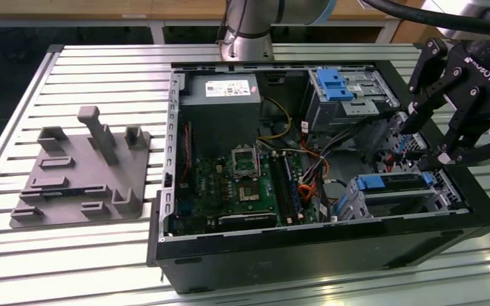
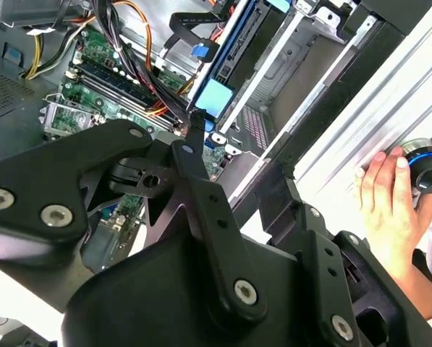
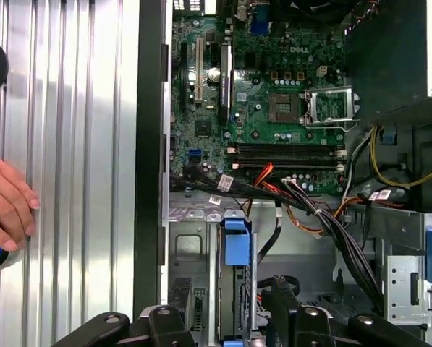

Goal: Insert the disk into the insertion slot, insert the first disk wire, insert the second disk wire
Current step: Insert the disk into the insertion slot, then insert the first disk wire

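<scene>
The disk (image 1: 394, 183), silver in a bright blue carrier, lies in the insertion slot (image 1: 446, 193), a perforated metal bay at the front corner of the open computer case on the exterior view's right. In both wrist views its blue tab (image 2: 214, 97) (image 3: 237, 246) shows at the bay's mouth. My black gripper (image 1: 425, 143) (image 2: 234, 148) hangs just above that bay, open with nothing between its fingers. Black and orange wires (image 3: 302, 202) run from the board towards the disk; I cannot tell whether any are plugged into it.
A taller grey cage with a blue clip (image 1: 343, 86) stands behind the bay. The motherboard (image 1: 245, 185) and power supply (image 1: 219, 86) fill the case. A grey fixture (image 1: 83, 172) sits on the slatted table. A person's hand (image 2: 389, 195) (image 3: 6, 206) rests beside the case.
</scene>
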You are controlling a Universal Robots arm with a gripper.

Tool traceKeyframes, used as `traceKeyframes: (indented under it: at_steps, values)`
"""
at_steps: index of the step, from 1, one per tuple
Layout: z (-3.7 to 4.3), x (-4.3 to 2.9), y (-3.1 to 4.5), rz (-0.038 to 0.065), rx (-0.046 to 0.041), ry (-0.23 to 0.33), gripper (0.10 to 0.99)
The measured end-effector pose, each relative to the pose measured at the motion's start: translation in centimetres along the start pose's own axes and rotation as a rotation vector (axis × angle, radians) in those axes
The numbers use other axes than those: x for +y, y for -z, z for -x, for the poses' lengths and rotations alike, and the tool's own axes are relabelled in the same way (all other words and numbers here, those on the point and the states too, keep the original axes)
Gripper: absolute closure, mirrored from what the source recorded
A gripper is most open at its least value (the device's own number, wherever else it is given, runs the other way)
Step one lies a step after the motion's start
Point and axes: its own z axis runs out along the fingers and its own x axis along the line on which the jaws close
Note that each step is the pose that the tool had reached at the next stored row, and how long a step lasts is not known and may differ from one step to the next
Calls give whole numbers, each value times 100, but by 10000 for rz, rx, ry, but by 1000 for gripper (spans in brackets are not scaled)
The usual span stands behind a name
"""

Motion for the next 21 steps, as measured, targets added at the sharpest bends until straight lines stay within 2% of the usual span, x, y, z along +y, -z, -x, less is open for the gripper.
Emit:
traceKeyframes:
  at_steps: [21]
  values:
    - [0, 0, 0, 4, 148, 128, 529]
